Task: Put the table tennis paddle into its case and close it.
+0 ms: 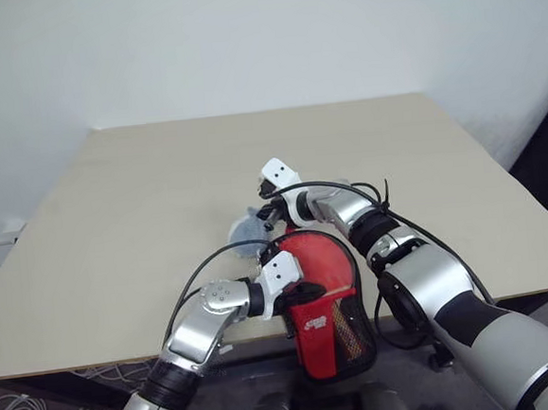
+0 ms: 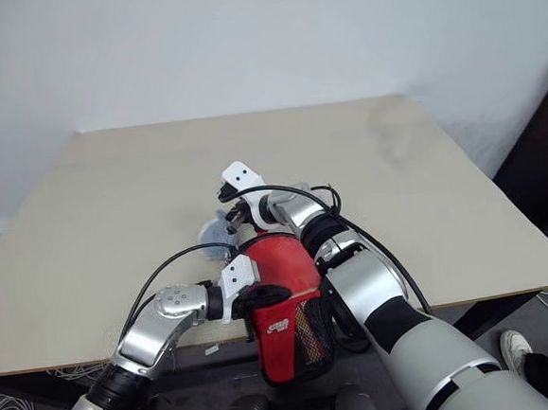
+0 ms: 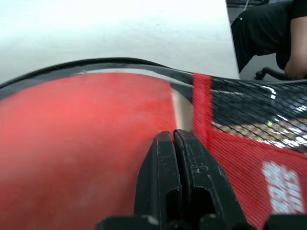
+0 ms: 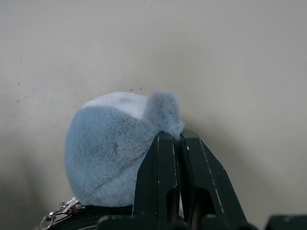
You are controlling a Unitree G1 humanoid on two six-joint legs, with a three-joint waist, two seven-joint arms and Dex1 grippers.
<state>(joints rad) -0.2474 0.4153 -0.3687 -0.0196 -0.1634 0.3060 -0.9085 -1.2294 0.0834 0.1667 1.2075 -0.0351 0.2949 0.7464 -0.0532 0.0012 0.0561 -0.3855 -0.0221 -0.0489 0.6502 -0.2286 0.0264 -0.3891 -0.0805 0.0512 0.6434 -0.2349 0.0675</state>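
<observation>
The case [image 1: 324, 301] lies at the near edge of the table [image 1: 141, 206], about in the middle, and its narrow end with the black mesh pocket hangs off the edge toward the robot. It looks mostly closed, red side up. I cannot see the table tennis paddle itself, so I think it is already inside, but I cannot be sure. A fluffy grey-blue pom-pom charm [image 4: 115, 143] sits at the far, round end of the case, on the table top. It hangs from a small metal ring by the black zip edge.

The step in hand looks like the closing, the zipping up. The left gripper [image 3: 175, 139] has its two black fingers pressed tight together, and its tips rest against the red side of the case near the mesh, as if to keep it steady. The right gripper [image 4: 175, 139] is at the round end, fingers squeezed together too, right beside the little ear of the charm. It may be pinching the fluff, but I cannot tell for sure.

Next, the right gripper needs a good hold on the charm or zip pull, then a pull along the edge while the left keeps the case from sliding off the table.
</observation>
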